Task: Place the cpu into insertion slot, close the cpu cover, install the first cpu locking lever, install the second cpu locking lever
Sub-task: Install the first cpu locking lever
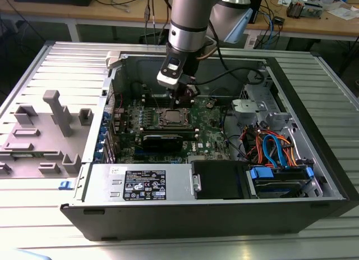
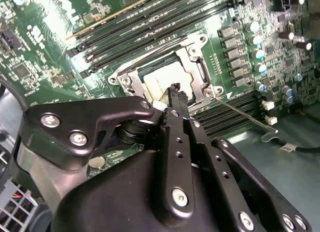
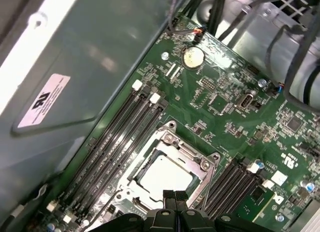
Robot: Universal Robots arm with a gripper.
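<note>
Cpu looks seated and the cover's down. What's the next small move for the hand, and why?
Probably ease the hand sideways toward the thin lever that stands free beside the slot and press it down. The cpu lies flat in the slot with the cover closed around it, and the hand's tips sit together just at the cover's edge, holding nothing, so the lever looks like what is left.

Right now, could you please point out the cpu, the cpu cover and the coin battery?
cpu (image 3: pixel 165 174), first wrist view, middle of its silvery top.
cpu cover (image 3: pixel 206 163), first wrist view, frame edge beside the chip.
coin battery (image 3: pixel 193 56), first wrist view, its round face.
</note>
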